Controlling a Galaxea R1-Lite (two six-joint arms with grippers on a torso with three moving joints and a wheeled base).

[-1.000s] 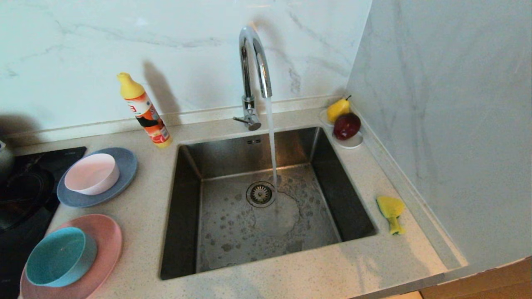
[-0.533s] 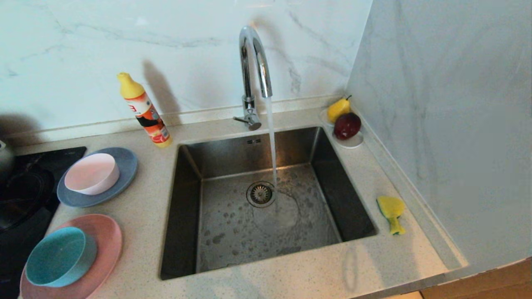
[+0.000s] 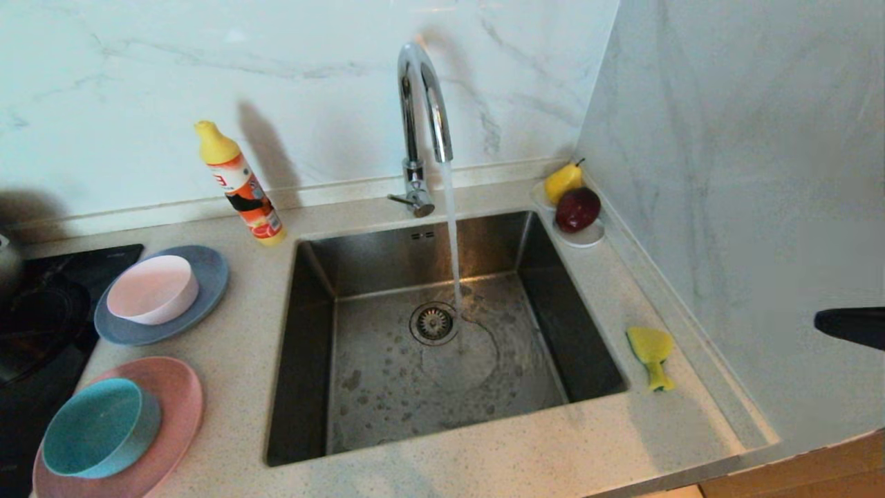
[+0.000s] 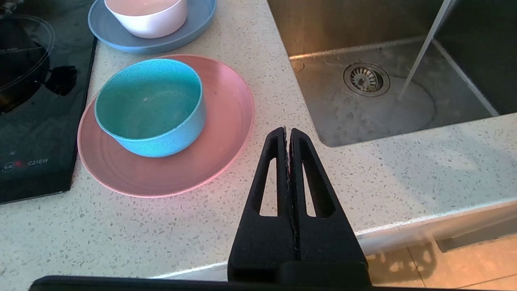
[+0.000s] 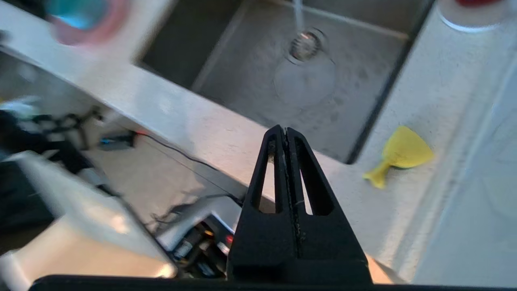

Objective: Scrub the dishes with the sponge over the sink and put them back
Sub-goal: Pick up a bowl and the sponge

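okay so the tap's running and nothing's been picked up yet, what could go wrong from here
The right gripper is shut; unless it opens, it may shove the sponge instead of gripping it. The teal bowl sits loose on the pink plate and could slide off if the plate is lifted. The stream may splash off dishes.

Sink (image 3: 314,360) set in table (image 3: 242,332), centre. Two bowl-on-plate stacks at 9 (image 3: 153,289) and 8 o'clock (image 3: 100,429). Bottle (image 3: 242,187) at 11, tap (image 3: 422,124) at 12, fruit saucer (image 3: 584,238) at 1, sponge (image 3: 650,353) at 3.
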